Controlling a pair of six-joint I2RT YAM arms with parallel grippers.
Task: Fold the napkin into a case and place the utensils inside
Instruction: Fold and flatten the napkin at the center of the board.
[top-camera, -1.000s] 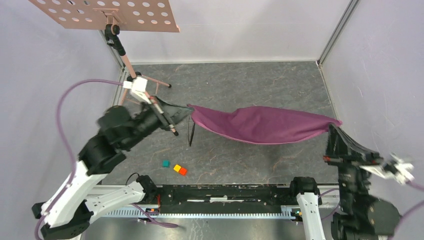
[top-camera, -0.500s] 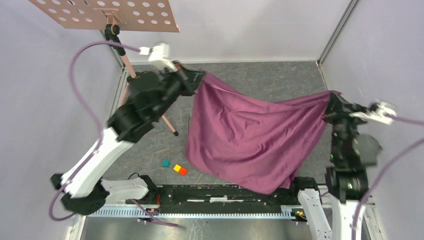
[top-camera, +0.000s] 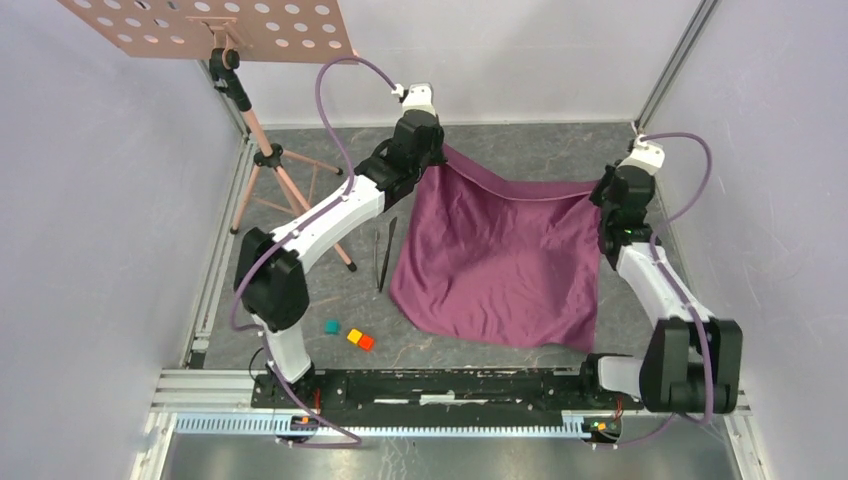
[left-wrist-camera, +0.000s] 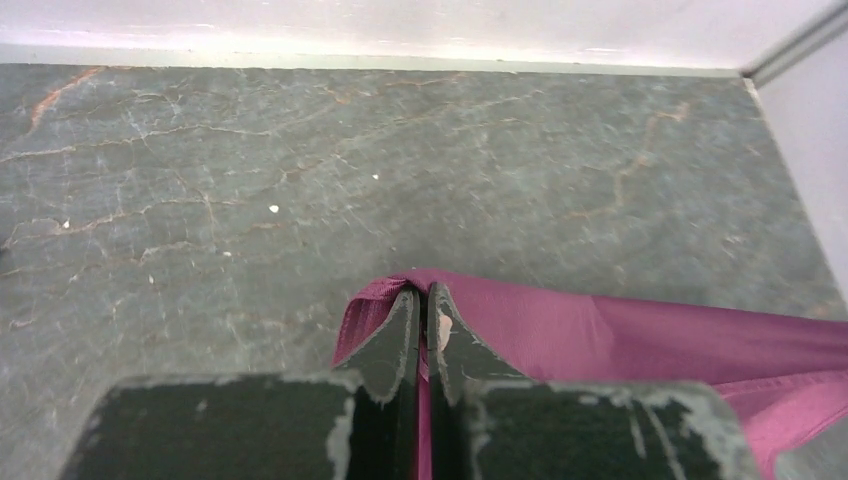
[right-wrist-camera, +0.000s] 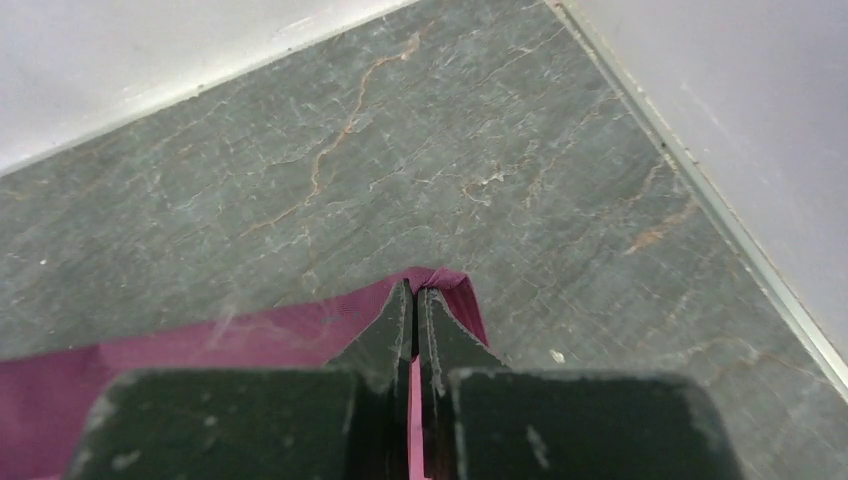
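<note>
The plum-purple napkin (top-camera: 500, 255) is spread over the middle of the table, its near edge resting on the surface and its far edge held up. My left gripper (top-camera: 437, 152) is shut on the far left corner of the napkin (left-wrist-camera: 600, 325). At the far right corner of the napkin (right-wrist-camera: 230, 345), my right gripper (top-camera: 604, 190) is shut too. Cloth shows pinched between the fingers in both wrist views, at the left gripper (left-wrist-camera: 423, 292) and the right gripper (right-wrist-camera: 415, 290). The utensils (top-camera: 385, 255), two slim dark pieces, lie side by side on the table just left of the napkin.
A teal block (top-camera: 331, 326), a yellow block (top-camera: 354, 336) and an orange block (top-camera: 366, 343) lie near the front left. A tripod stand (top-camera: 262, 150) with a perforated board (top-camera: 210, 25) stands at the back left. Walls close in the back and both sides.
Both arms have come down and moved farther back over the table, carrying the napkin's corners. The napkin went from hanging bunched between them to spread out over the table.
</note>
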